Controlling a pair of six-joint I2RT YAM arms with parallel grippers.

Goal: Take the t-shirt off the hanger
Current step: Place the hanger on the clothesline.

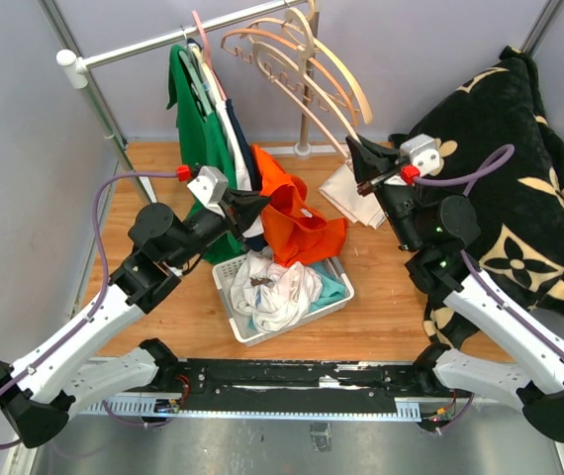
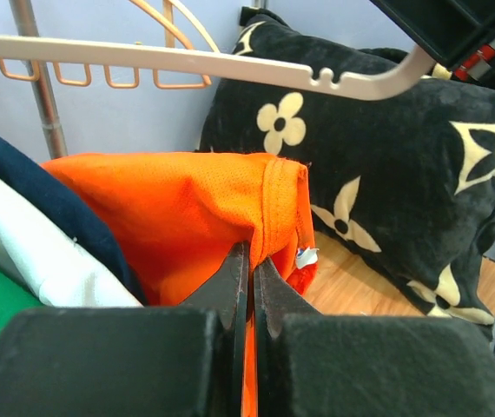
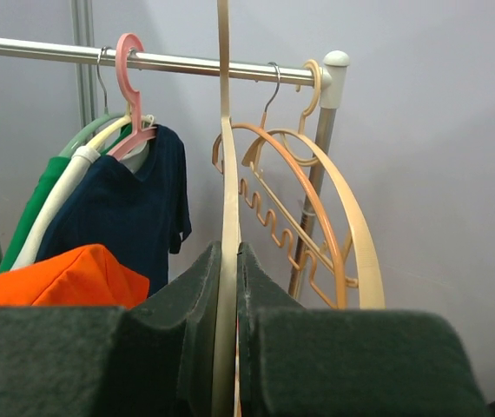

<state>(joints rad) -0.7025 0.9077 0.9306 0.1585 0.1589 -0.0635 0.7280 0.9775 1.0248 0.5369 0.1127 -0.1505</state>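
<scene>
One hanger (image 3: 224, 174) in right end effector (image 3: 227, 261); top off-frame

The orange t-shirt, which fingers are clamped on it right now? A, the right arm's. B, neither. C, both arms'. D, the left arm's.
D: the left wrist view shows the left fingers pressed together on a fold of the orange t-shirt, while the right fingers pinch the beige hanger instead.
</scene>
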